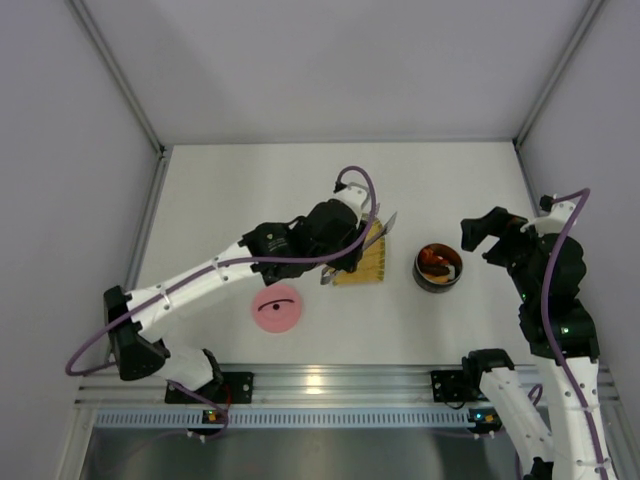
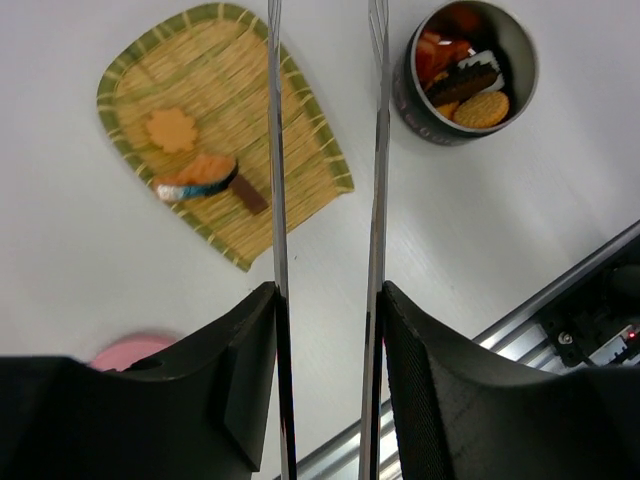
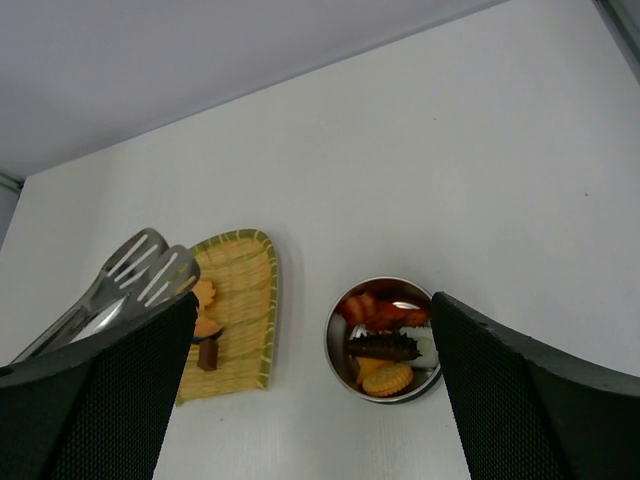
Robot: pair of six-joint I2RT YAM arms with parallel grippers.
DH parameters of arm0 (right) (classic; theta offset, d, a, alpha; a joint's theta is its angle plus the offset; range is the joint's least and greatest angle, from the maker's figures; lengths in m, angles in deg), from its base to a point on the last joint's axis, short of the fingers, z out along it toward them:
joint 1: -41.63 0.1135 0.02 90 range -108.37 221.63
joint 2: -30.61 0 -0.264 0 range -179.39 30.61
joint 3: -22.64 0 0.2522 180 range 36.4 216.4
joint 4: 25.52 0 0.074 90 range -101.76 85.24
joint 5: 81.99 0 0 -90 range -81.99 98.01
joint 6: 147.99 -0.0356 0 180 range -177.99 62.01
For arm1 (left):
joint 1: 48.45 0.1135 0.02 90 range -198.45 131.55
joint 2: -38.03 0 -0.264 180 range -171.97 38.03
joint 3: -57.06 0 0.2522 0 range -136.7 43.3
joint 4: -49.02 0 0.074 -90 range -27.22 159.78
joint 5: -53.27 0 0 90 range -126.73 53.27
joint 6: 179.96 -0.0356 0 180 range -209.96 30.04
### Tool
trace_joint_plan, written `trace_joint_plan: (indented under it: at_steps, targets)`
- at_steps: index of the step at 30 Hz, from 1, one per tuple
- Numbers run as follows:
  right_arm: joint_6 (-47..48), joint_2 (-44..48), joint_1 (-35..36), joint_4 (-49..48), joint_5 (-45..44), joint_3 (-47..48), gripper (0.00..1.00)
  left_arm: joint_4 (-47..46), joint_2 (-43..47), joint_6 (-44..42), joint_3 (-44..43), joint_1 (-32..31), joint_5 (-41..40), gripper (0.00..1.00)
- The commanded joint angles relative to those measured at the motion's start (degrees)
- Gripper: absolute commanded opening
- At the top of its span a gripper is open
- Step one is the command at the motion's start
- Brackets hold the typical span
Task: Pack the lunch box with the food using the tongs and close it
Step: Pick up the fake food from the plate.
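Three food pieces (image 2: 172,130) are lying on the woven tray (image 2: 215,70). My left gripper (image 2: 328,300) is clamping the tongs (image 2: 377,150) above it; my right gripper (image 3: 312,310) is hanging wide open.

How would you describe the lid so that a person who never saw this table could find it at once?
Start at the white table and go toward its near edge. Left of the yellow tray, just nearer than the left arm, lies the lid. It is the only flat pink disc, with a thin black curved handle.
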Motion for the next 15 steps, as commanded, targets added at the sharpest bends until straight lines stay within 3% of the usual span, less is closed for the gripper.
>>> trace_joint_plan:
  at_steps: [1, 8, 15]
  targets:
    - [-0.4, 0.5, -0.6, 0.3, 0.9, 0.1, 0.98, 3.1, 3.7, 4.2, 5.5, -0.1, -4.8, 0.49]
    - [-0.8, 0.6, -0.6, -0.3, 1.4, -1.1, 0.98, 5.1, 9.8, 7.7, 16.7, -0.1, -5.2, 0.48]
    - [-1.3, 0.6, -0.6, -0.9, 1.4, -1.6, 0.98, 3.6, 11.5, 10.0, 21.7, -0.1, -3.6, 0.48]
